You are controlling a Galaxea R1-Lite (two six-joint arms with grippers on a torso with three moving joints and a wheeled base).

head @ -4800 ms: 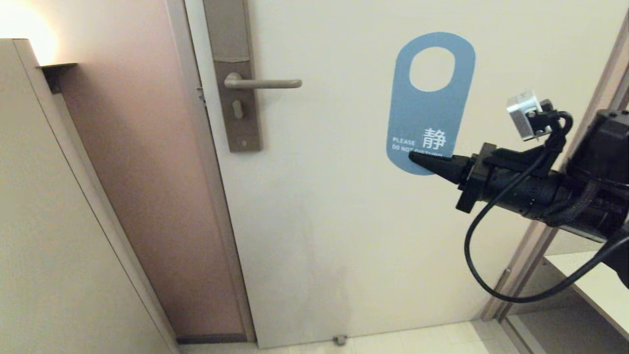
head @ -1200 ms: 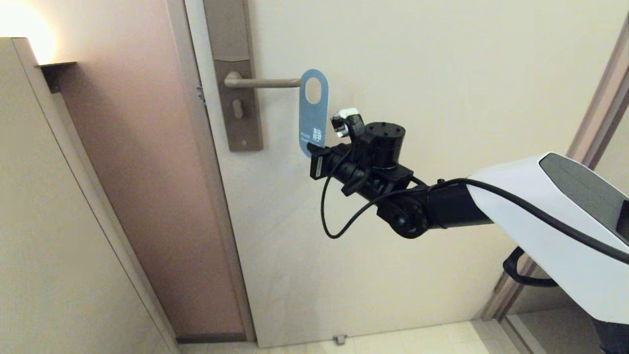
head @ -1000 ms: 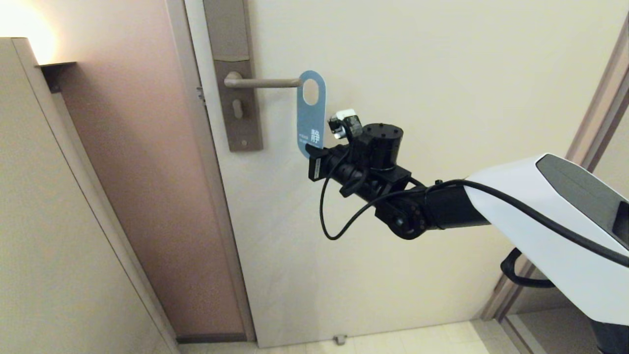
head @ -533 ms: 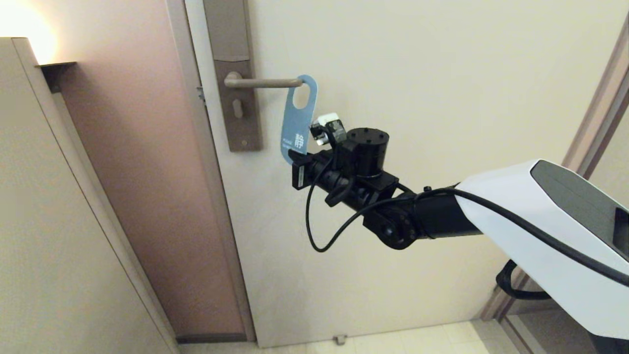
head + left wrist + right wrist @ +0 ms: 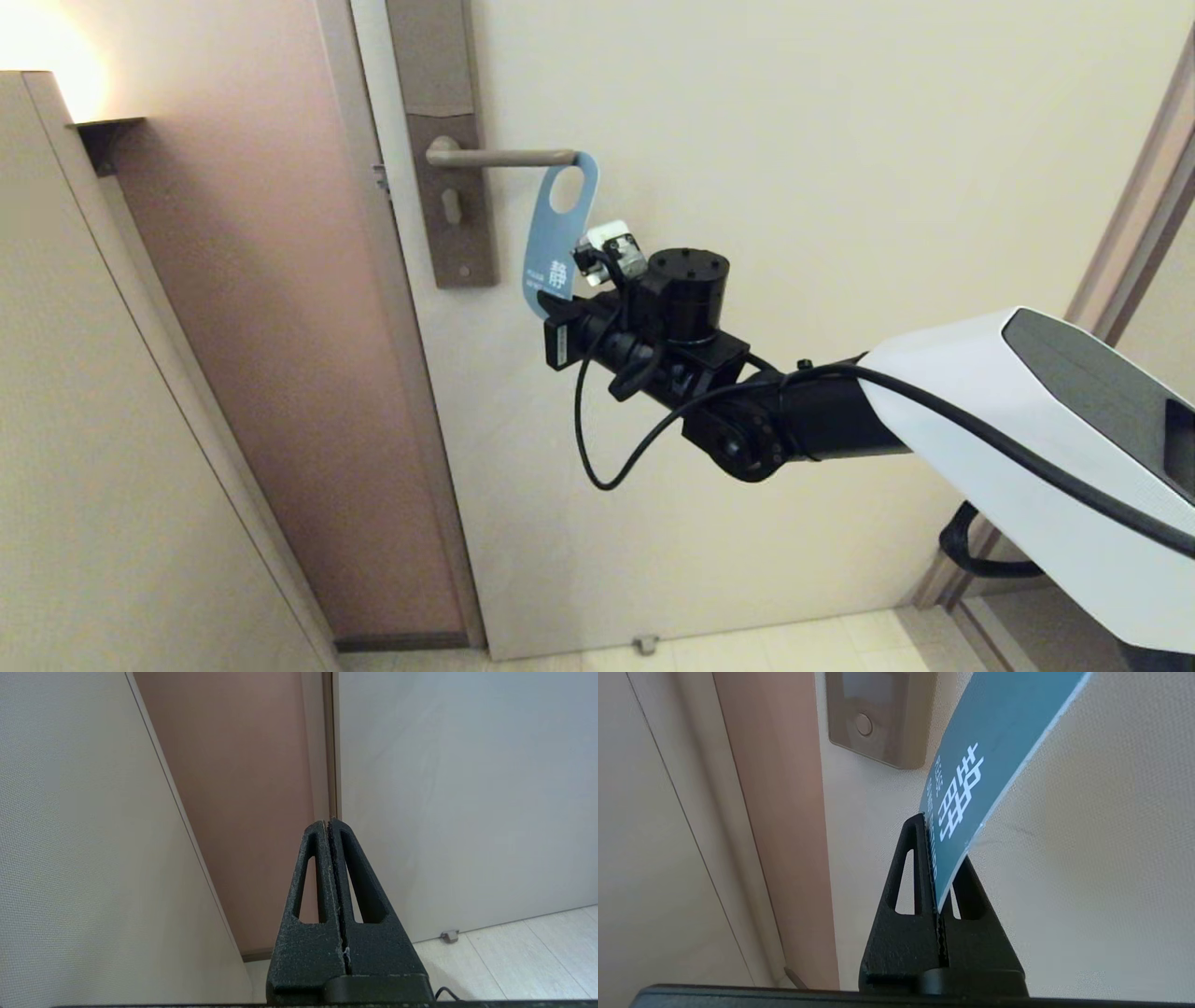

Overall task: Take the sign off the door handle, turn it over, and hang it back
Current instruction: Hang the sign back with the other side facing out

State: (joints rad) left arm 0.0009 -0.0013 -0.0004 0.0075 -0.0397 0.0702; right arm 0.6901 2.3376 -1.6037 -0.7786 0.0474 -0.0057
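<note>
The right gripper (image 5: 544, 303) is clamped shut on the lower end of the sign (image 5: 557, 233), pinching the card between its two black fingers (image 5: 910, 877); the arm (image 5: 980, 448) reaches in from the right across the door (image 5: 794, 233); the sign leans, blue face out, its top at the tip of the handle (image 5: 499, 157), whose end seems to sit at the rim of the oval hole, though whether it is through cannot be told; the backplate (image 5: 448, 140) stands at the door's left edge; the left gripper (image 5: 329, 828) is closed on nothing, pointing toward the door's lower part and the floor (image 5: 514, 961).
</note>
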